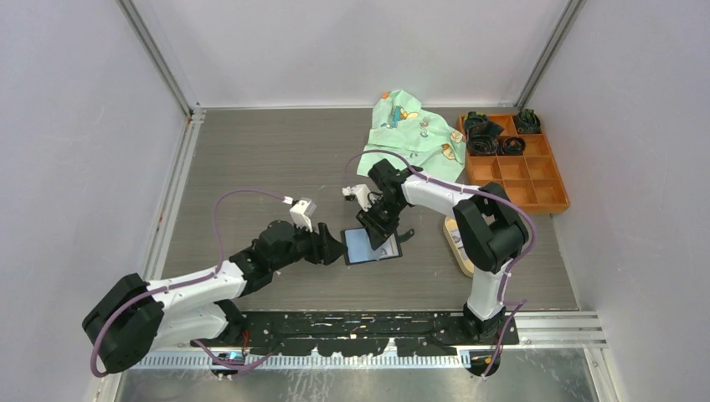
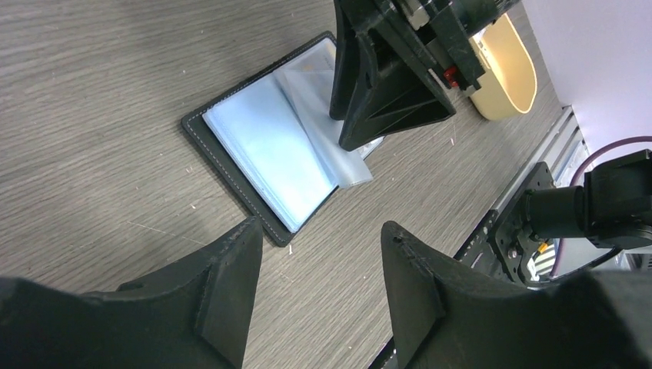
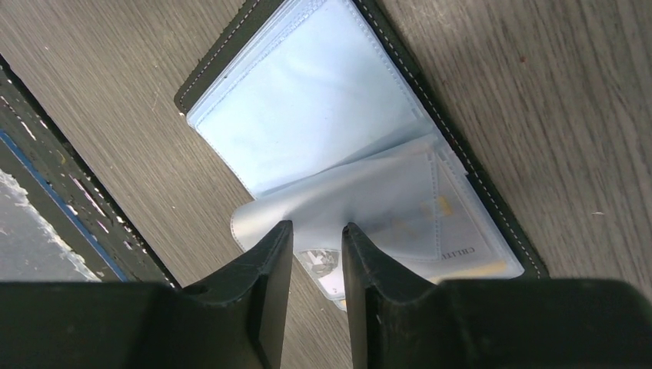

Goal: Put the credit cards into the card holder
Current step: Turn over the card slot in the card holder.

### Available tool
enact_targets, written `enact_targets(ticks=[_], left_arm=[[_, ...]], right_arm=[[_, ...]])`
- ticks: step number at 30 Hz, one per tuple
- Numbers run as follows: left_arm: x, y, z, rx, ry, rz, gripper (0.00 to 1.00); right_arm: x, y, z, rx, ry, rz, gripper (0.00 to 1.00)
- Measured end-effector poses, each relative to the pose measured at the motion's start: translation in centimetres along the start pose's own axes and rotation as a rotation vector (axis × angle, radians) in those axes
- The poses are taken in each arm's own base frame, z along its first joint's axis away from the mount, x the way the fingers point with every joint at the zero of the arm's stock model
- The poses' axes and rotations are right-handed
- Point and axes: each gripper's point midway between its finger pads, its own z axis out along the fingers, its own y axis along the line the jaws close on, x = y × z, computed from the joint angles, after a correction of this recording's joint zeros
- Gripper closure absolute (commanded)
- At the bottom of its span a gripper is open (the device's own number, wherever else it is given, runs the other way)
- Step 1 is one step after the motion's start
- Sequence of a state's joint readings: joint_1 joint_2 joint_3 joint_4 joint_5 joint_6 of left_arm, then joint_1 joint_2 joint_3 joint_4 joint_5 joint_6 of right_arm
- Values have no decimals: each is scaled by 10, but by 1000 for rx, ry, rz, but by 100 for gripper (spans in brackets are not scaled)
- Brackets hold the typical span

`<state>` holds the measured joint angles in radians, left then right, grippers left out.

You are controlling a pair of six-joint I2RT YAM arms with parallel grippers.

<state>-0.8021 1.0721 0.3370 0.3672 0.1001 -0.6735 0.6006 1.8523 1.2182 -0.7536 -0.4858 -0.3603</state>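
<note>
Grey wood-grain tabletop (image 1: pixel 251 159) sat under it all. On it, the right gripper (image 3: pixel 317 227) had fingers just a sliver apart over a clear plastic sleeve (image 3: pixel 369 192) of the open black leather-like card holder (image 1: pixel 371 245), with a pale credit card (image 3: pixel 461 238) tucked inside. The left gripper (image 2: pixel 323 227) gaped wide just beside the holder's edge.

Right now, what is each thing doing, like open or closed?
card holder: open flat on the table.
clear sleeve: lifted, curling up.
credit card: tucked inside a sleeve.
left gripper: open, empty.
right gripper: jaws narrowly apart at the sleeve.
cloth: crumpled.
orange box: some far compartments filled, near ones empty.
</note>
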Motion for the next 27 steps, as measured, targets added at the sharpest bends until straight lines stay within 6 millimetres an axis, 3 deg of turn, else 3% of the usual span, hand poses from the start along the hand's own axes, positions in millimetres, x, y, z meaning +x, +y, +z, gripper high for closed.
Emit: enact_targets(ticks=[8,16,23,27], left_arm=[[20,13,11,-28,68,-17,43],[4,14,-5,-53,2,-6,43],[0,17,-19,-68,-37,-3,43],[2,18,-23,-72,-35,-4,43]], right_arm=[[-11,3,6,-40,-8,76,65],[-32,11,15,-88,-19,98,65],[-79,43,18,-137,-56,-20,64],[-89,61,13,-171,-68,-85,64]])
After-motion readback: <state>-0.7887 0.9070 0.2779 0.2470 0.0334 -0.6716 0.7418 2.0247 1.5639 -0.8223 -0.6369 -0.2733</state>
